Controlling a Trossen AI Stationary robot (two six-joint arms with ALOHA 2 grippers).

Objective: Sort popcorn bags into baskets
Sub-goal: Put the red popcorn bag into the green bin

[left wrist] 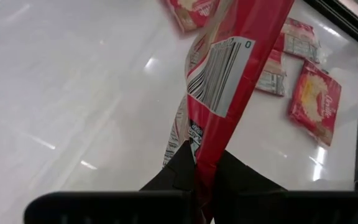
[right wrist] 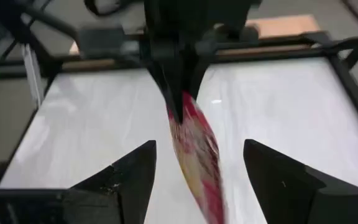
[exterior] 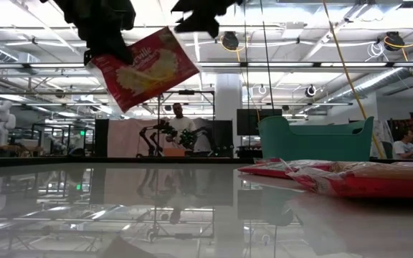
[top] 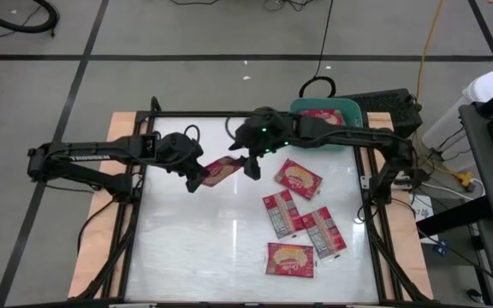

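Observation:
My left gripper point(top: 197, 177) is shut on one red popcorn bag point(top: 222, 169), held high above the table; the low view shows its yellow-pictured front point(exterior: 145, 68). My right gripper point(top: 251, 164) is open at the bag's free end, with one finger on either side of the bag point(right wrist: 199, 155) and clear gaps between. Several more bags point(top: 298, 178) lie flat on the table's right half. The teal basket point(top: 355, 109) stands at the far right corner, and a red bag point(top: 319, 115) lies in it. My left gripper pinches the bag's end edge point(left wrist: 199, 163) between its two fingers, slanting down from the table's left side. The bag is lifted clear and stands on edge, reaching away from the fingers toward the right arm, with its barcode side point(left wrist: 219, 74) showing in the left wrist view.
The white tabletop point(top: 187, 248) is bare on its left and near parts. A black frame point(top: 229, 115) runs around the table's edges. The basket point(exterior: 314, 140) stands behind the lying bags point(exterior: 335, 175) in the low view. People show in the room beyond.

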